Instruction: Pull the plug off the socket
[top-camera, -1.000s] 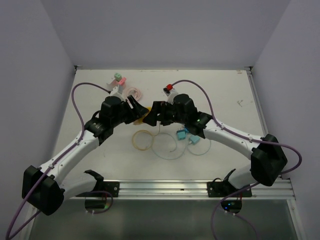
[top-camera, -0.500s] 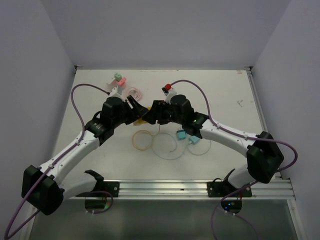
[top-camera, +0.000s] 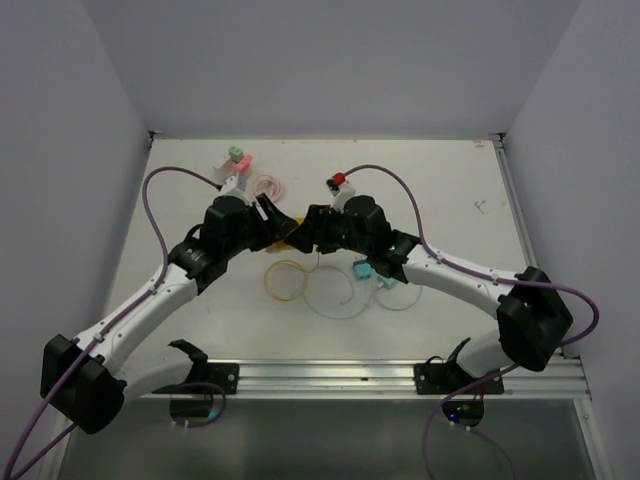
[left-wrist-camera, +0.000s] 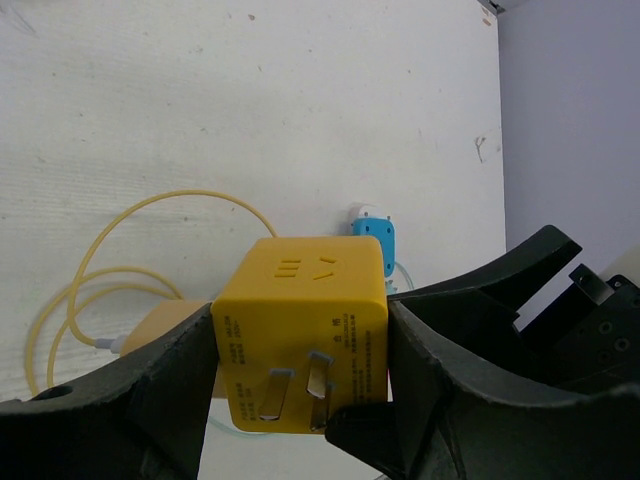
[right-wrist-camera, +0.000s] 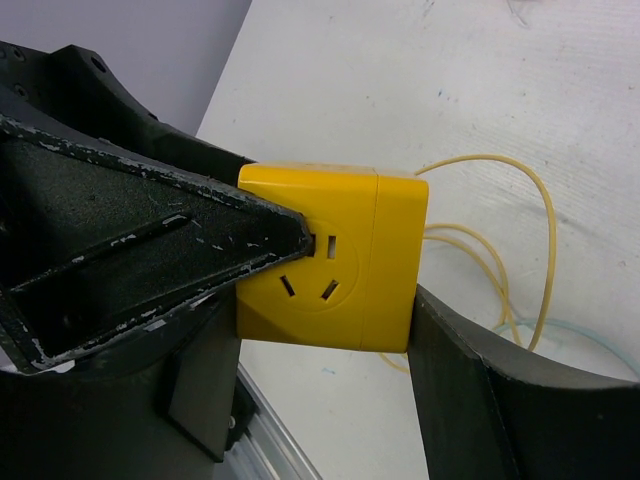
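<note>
A yellow cube-shaped plug-and-socket block (top-camera: 290, 239) is held above the table between both grippers. In the left wrist view the block (left-wrist-camera: 305, 320) shows its metal prongs, and my left gripper (left-wrist-camera: 300, 375) is shut on its two sides. In the right wrist view the block (right-wrist-camera: 345, 260) shows its socket holes and a seam down its right part. My right gripper (right-wrist-camera: 330, 300) grips it, one finger on the left side and one on the right side. The grippers (top-camera: 272, 228) (top-camera: 314, 232) meet nose to nose. A yellow cable (top-camera: 284, 278) loops on the table below.
Blue plugs (top-camera: 372, 272) with a pale cable loop (top-camera: 335, 297) lie right of centre. A pink and green plug pair (top-camera: 236, 160) and a pink cable coil (top-camera: 268, 186) lie further back. A metal rail (top-camera: 330, 375) runs along the near edge.
The right arm has shifted slightly, first towards the left, then settling. Both grippers stay together on the yellow block, which has barely moved.
</note>
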